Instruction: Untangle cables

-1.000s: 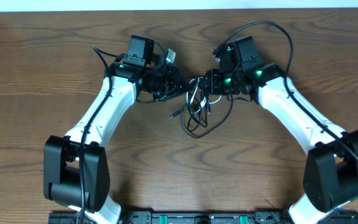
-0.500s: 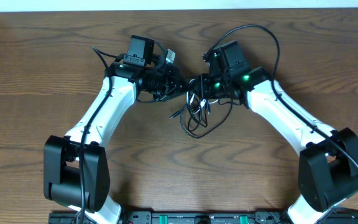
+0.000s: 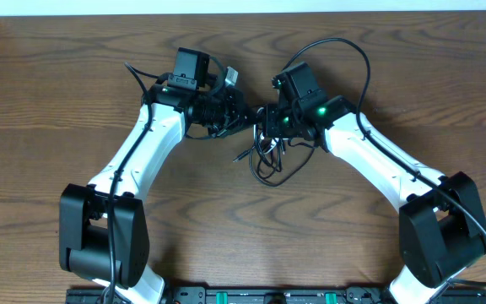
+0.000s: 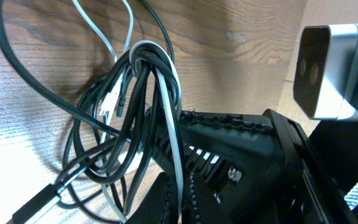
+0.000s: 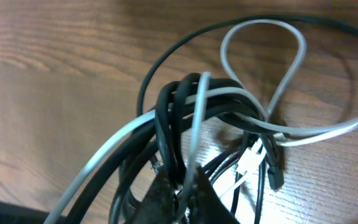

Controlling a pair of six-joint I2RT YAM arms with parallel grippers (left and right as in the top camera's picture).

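Between the two wrists: the cables (image 3: 267, 154) are hanging in one knotted clump above the wooden table (image 3: 66, 76), with loose loops trailing toward the robot's base.
Left gripper (image 3: 245, 118): it is sitting at the clump's left edge; in the left wrist view several strands are hanging beside the right gripper's ribbed finger, and the left jaws are looking drawn in narrow on them.
Right gripper (image 3: 270, 125): it is pressing in from the other side, almost meeting the left one; in the right wrist view its fingertips (image 5: 166, 200) are pinching together with strands caught between them.
Black cable (image 5: 166, 106): it is bunching into several tight turns at the knot, with a wider loop arcing behind.
White cable (image 5: 263, 68): it is crossing over the black turns and forming one open loop beyond them.
Plug end (image 5: 275, 177): a small dark one is dangling just beside the knot.
Handling: both cords are looking light, limp and thin, so they are likely sliding through a loose pinch and dragging each other along.
Where to take hold: gripping a single strand close to the crossing, or a plug end, is probably giving more control than grabbing the whole clump.
Risk: pulling apart with both colours pinched is likely tightening the knot.
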